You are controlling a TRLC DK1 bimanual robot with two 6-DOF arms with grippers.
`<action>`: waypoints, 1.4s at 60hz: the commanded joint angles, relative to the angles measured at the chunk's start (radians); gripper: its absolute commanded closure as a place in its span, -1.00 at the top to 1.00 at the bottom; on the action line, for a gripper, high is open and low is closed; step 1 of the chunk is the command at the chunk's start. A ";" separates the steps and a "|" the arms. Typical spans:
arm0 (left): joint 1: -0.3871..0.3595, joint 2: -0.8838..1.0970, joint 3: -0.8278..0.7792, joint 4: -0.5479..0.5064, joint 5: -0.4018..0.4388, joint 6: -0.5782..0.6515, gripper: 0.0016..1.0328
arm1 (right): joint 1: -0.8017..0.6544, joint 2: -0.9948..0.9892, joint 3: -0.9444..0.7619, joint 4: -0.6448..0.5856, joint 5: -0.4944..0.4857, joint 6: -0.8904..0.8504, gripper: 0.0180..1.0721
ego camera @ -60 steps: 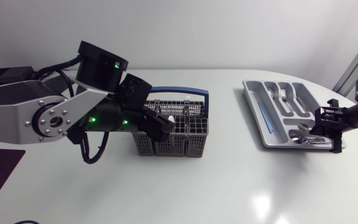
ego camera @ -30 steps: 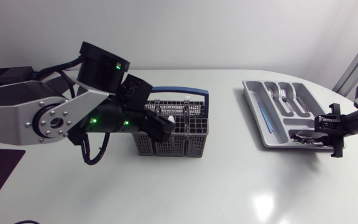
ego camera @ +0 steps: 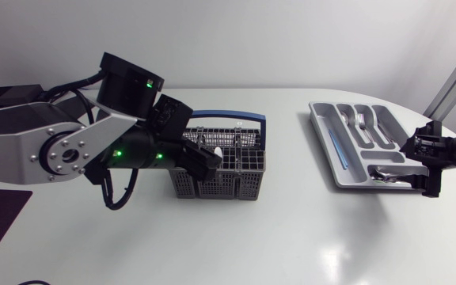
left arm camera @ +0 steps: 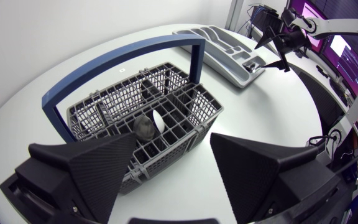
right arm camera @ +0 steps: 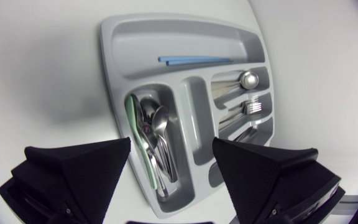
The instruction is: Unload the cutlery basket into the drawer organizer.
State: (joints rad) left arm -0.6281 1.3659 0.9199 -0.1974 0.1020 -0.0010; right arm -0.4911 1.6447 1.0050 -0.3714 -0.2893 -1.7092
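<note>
Desk point(ego camera: 260, 237) carries everything, and I place the rest from the cutlery basket point(ego camera: 222, 165) near its middle. The drawer organizer point(ego camera: 355, 142) lies well apart from the basket, toward my right arm's side, and holds spoons point(right arm camera: 154, 134), forks point(right arm camera: 248, 107) and a thin blue piece point(right arm camera: 194, 60).

My left claw point(left arm camera: 174, 138) hangs at the basket's near edge, wedges spread wide, released and holding nothing. One finger overlaps the basket's corner in the wrist view, though I cannot tell whether it touches. My right claw point(right arm camera: 172, 142) hovers over the organizer, far from the basket, likewise wide open and empty.

In the basket's middle compartment I see a dark rounded end point(left arm camera: 145, 127) with a white end point(left arm camera: 158, 119) right against it.

I judge the pick from the basket is the step in hand. Next I'd lower the left claw over those ends and close on one, keeping clear of the blue handle point(left arm camera: 123, 59) arching over the basket.
</note>
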 commanded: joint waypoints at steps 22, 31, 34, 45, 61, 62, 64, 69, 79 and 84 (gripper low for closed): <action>0.002 -0.018 -0.004 -0.023 -0.012 -0.024 0.61 | 0.221 -0.272 -0.106 -0.187 -0.091 0.347 0.91; -0.015 0.013 0.022 -0.030 -0.007 -0.050 0.61 | 0.315 -0.345 -0.158 -0.193 -0.091 0.464 0.91; -0.027 0.025 0.031 -0.031 -0.007 -0.056 0.61 | 0.342 -0.365 -0.169 -0.202 -0.091 0.497 0.91; -0.035 0.076 0.079 -0.034 -0.027 -0.099 0.61 | 0.431 -0.431 -0.204 -0.207 -0.093 0.629 0.91; -0.039 0.145 0.143 -0.063 -0.047 -0.209 0.62 | 0.525 -0.484 -0.259 -0.196 -0.091 0.727 0.91; -0.041 0.151 0.145 -0.063 -0.047 -0.214 0.62 | 0.533 -0.485 -0.264 -0.193 -0.091 0.734 0.91; -0.041 0.157 0.149 -0.065 -0.048 -0.225 0.62 | 0.543 -0.488 -0.272 -0.192 -0.090 0.740 0.91; -0.038 0.188 0.169 -0.073 -0.059 -0.252 0.62 | 0.566 -0.502 -0.284 -0.182 -0.090 0.763 0.91; -0.042 0.233 0.200 -0.079 -0.059 -0.281 0.60 | 0.612 -0.513 -0.301 -0.164 -0.083 0.800 0.91; -0.047 0.251 0.217 -0.091 -0.059 -0.292 0.55 | 0.628 -0.516 -0.309 -0.156 -0.077 0.809 0.91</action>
State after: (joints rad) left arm -0.6632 1.5856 1.0992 -0.2729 0.0460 -0.2630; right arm 0.1223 1.1385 0.7254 -0.5415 -0.3702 -0.9337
